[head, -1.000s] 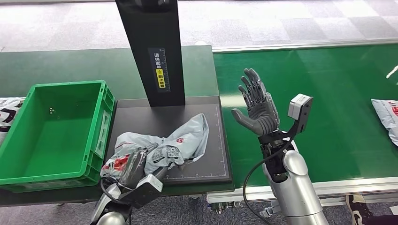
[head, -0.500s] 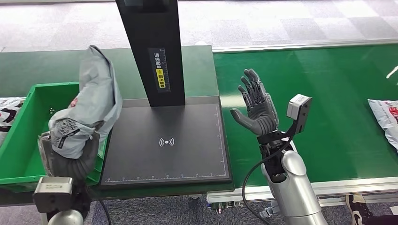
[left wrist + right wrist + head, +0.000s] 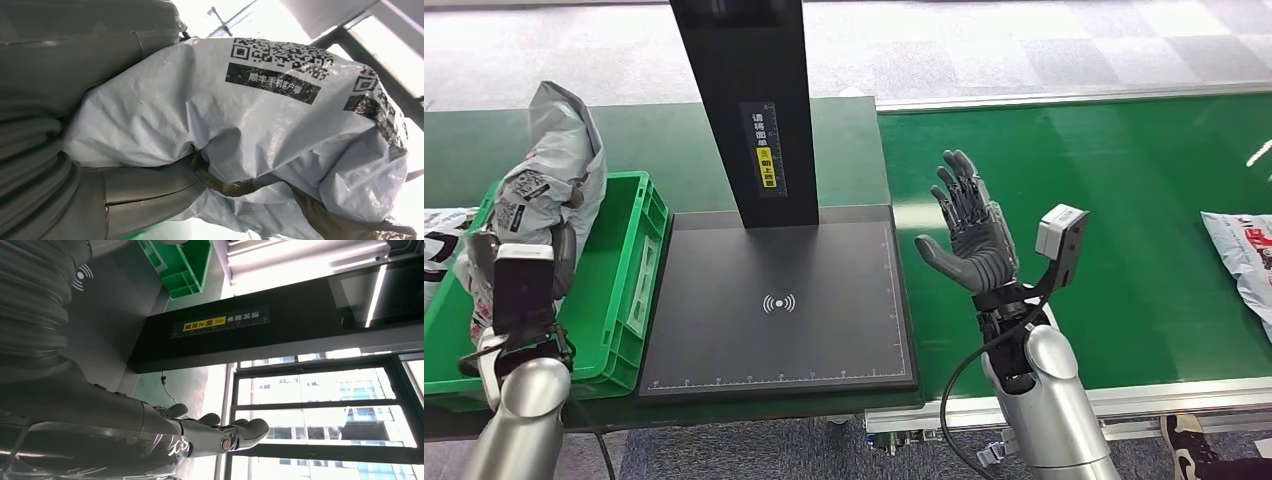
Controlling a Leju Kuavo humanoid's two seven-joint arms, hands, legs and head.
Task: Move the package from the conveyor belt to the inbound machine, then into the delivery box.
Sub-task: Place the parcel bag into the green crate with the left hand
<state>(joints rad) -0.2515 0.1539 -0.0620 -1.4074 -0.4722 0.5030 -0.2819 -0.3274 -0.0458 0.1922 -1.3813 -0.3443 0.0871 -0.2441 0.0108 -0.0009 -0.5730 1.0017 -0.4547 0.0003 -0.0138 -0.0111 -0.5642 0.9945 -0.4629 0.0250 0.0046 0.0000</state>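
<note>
My left hand (image 3: 524, 262) grips a crumpled grey plastic package (image 3: 552, 165) and holds it upright over the near left part of the green delivery box (image 3: 629, 215). In the left wrist view the package (image 3: 260, 125) with its printed codes lies against the grey thumb (image 3: 150, 185). The inbound machine's black scanning plate (image 3: 776, 300) is bare beside the box, under its black post (image 3: 746, 100). My right hand (image 3: 969, 235) is raised over the conveyor belt (image 3: 1124, 200) near the plate's right edge, fingers spread, holding nothing; its fingers (image 3: 225, 432) point away in the right wrist view.
Another grey package (image 3: 1239, 255) lies at the right edge of the belt. A further printed bag (image 3: 439, 245) lies left of the box. The belt's metal rail (image 3: 1164, 395) runs along the front.
My left arm has lifted the package off the scanning plate and carried it left over the box. The package on the belt has drifted left. My right hand has barely moved.
</note>
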